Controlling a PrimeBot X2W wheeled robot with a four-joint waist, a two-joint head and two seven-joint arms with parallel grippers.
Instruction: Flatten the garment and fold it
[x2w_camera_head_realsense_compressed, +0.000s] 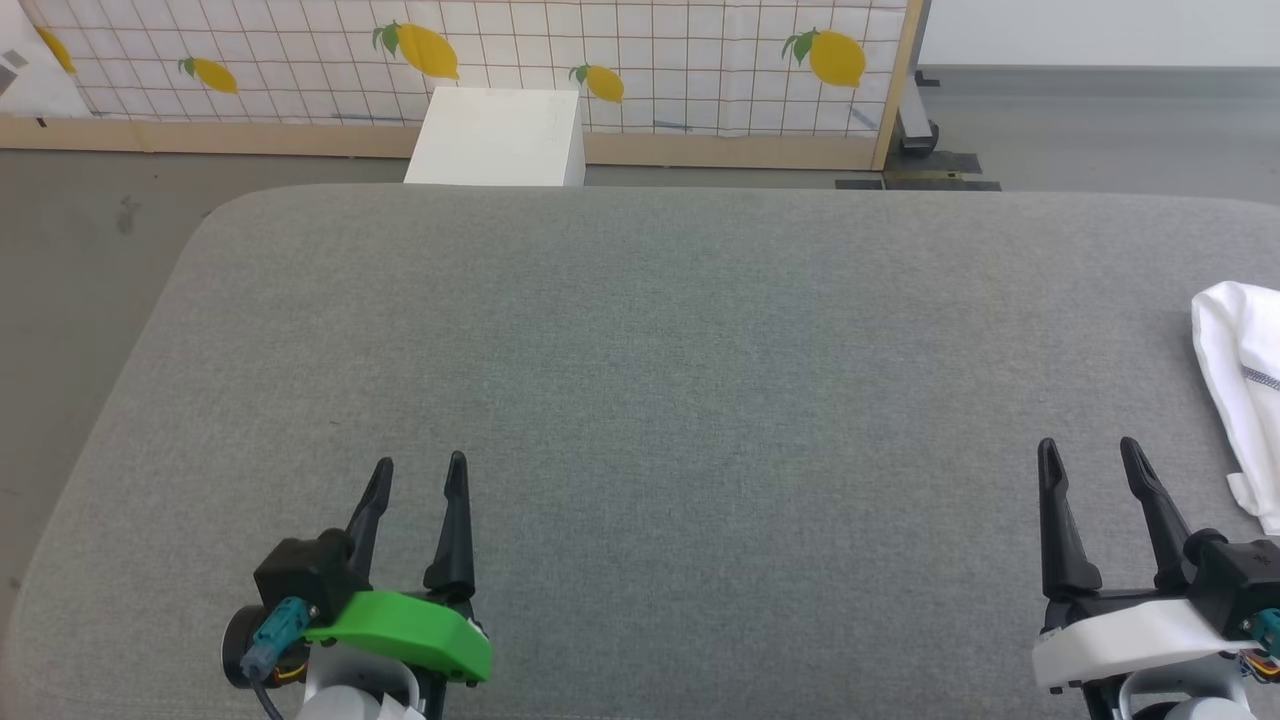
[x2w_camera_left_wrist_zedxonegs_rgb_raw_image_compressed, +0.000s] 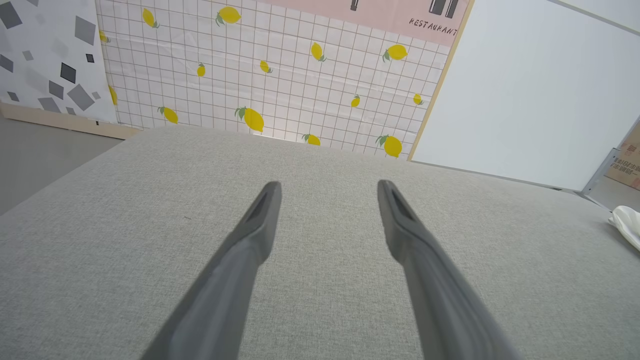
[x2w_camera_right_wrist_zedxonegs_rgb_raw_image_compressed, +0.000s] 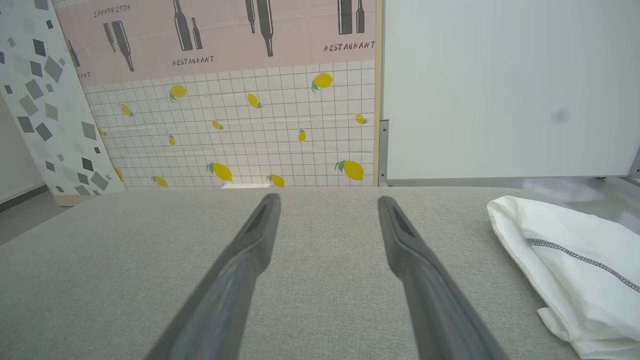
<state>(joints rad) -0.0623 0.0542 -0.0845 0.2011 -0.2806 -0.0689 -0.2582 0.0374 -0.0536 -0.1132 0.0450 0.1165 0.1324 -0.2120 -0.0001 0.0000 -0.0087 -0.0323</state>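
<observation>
A white garment (x2w_camera_head_realsense_compressed: 1240, 390) lies bunched at the far right edge of the grey padded surface (x2w_camera_head_realsense_compressed: 640, 350), to the right of the right gripper (x2w_camera_head_realsense_compressed: 1088, 445) and slightly ahead of its fingertips, near but not touching. Its long axis appears to run from the robot's side toward the far side, roughly parallel to that gripper's fingers. The left gripper (x2w_camera_head_realsense_compressed: 420, 462) hovers well apart from it, across the width of the surface, so the right arm looks the natural one to reach first, with a sideways move to its own right rather than a push forward. Both grippers are spread wide with nothing between their fingers, and they point toward the white box (x2w_camera_head_realsense_compressed: 497, 135) and the lemon-print backdrop (x2w_camera_head_realsense_compressed: 650, 60) beyond. Most of the shirt is cut off by the head view's right border. The right wrist view shows more of it — a rounded fold crossed by a grey stitched seam (x2w_camera_right_wrist_zedxonegs_rgb_raw_image_compressed: 580, 257) — though its lower end runs out of frame there too. Collar, sleeves and hem cannot be told apart in the heap.
</observation>
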